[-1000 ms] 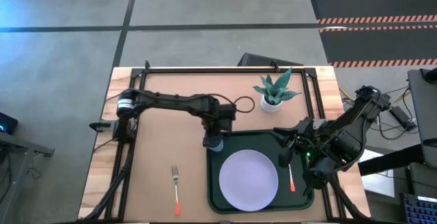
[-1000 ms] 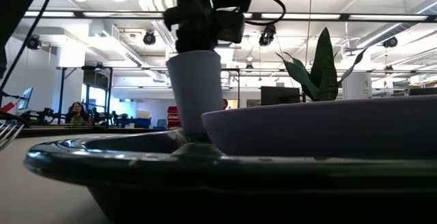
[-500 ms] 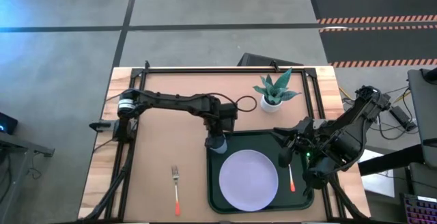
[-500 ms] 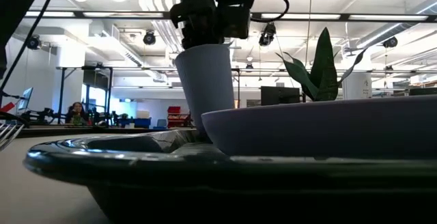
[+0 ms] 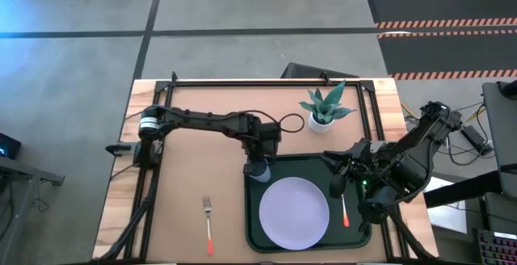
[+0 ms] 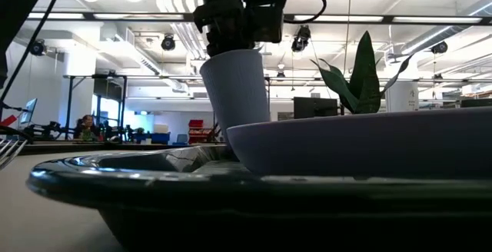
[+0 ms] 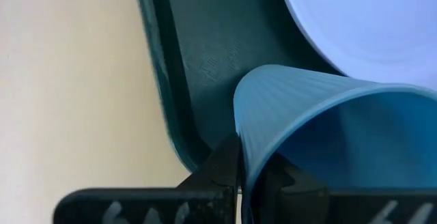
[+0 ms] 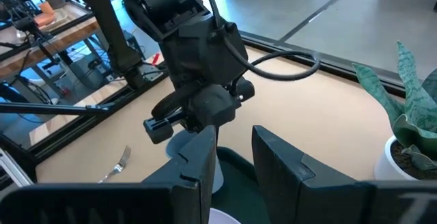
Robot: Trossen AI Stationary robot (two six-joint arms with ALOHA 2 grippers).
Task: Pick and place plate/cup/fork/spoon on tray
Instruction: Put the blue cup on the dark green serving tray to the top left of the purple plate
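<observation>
The dark green tray (image 5: 257, 231) lies at the near right of the table, with the lavender plate (image 5: 294, 212) on it. The spoon (image 5: 344, 210) lies on the tray, right of the plate. The fork (image 5: 208, 226) lies on the table, left of the tray. My left gripper (image 5: 260, 153) is shut on the blue cup (image 5: 257, 170) over the tray's far left corner. In the low view the cup (image 6: 237, 98) hangs tilted, its base hidden behind the plate (image 6: 361, 148). My right gripper (image 5: 334, 181) is open and empty above the tray's right side; it also shows in its wrist view (image 8: 235, 142). My left gripper pinches the cup's rim (image 7: 240, 149), one finger (image 7: 222, 173) outside the wall and one finger (image 7: 290, 183) inside. The fingers come from above, pointing down. The cup hangs slightly tilted below them over the tray's corner (image 7: 184, 135). Whether its base touches the tray, I cannot tell.
A white pot with a green plant (image 5: 323, 111) stands at the far side, just beyond the tray. Black frame rails (image 5: 242, 83) run along the table's far and side edges. Bare wood (image 5: 194, 168) lies left of the tray, around the fork.
My left gripper has gone a little toward the table's right edge with the cup, farther in over the tray's far left corner. The cup, upright a second ago, has tipped slightly, and its base has gone behind the plate in the low view.
</observation>
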